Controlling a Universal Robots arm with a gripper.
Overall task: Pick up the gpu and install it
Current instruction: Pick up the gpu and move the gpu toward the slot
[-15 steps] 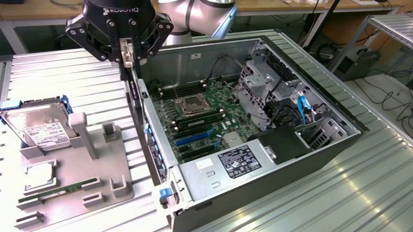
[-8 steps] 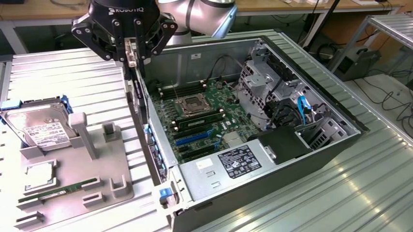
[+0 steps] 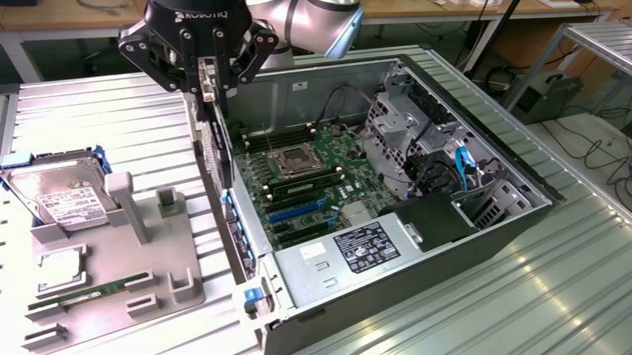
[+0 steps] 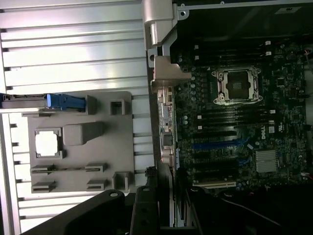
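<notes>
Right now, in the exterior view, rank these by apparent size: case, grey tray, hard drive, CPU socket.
1. case
2. grey tray
3. hard drive
4. CPU socket
No two look alike in size.

A silver-grey robot arm enters at twelve o'clock of the exterior view. Its rounded wrist joint leads toward nine o'clock into a black gripper at eleven o'clock. The gripper points straight down toward six o'clock, its two fingers partway closed and clamped on the upper edge of the gpu, which hangs edge-on beneath.
</notes>
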